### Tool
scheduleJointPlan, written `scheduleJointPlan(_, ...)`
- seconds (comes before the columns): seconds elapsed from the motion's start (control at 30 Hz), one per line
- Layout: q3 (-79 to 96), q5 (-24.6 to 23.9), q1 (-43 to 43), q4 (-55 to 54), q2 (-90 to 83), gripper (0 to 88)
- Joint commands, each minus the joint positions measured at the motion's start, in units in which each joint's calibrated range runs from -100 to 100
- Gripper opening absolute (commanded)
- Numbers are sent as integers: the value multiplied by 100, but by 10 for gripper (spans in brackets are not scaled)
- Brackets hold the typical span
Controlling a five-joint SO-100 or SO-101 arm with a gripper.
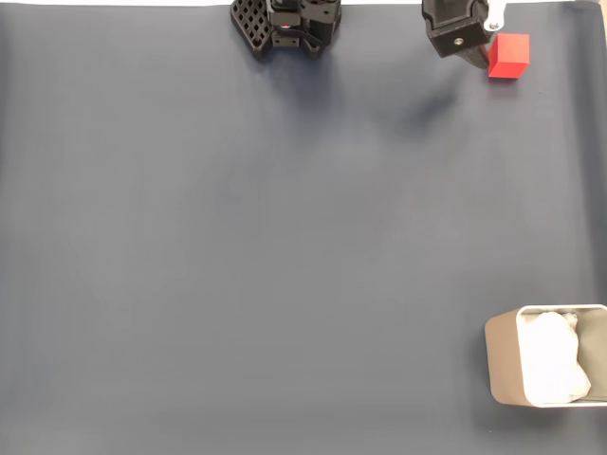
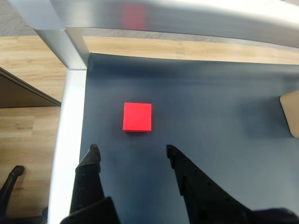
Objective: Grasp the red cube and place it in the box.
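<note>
The red cube (image 1: 508, 55) (image 2: 137, 117) lies on the dark blue mat near its far right corner in the fixed view. My gripper (image 2: 131, 151) (image 1: 477, 52) hovers just short of the cube, open, its two black fingers (image 2: 91, 158) spread wider than the cube with nothing between them. In the fixed view the gripper's black body sits just left of the cube, partly covering its left edge. The box (image 1: 503, 360), beige-white with white lining inside, stands at the mat's near right corner, far from the cube.
A second black gripper (image 1: 285, 24) sits at the top middle of the fixed view. In the wrist view a metal frame rail (image 2: 70, 135) borders the mat close beside the cube, with wooden floor beyond. A beige corner (image 2: 292, 112) shows at the right edge.
</note>
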Motion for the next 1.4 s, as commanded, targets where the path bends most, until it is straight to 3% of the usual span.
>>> scheduleJointPlan(0.0, -16, 34, 32, -282, 154, 337)
scheduleJointPlan(1.37, -855, 29, 25, -1709, 2303, 345)
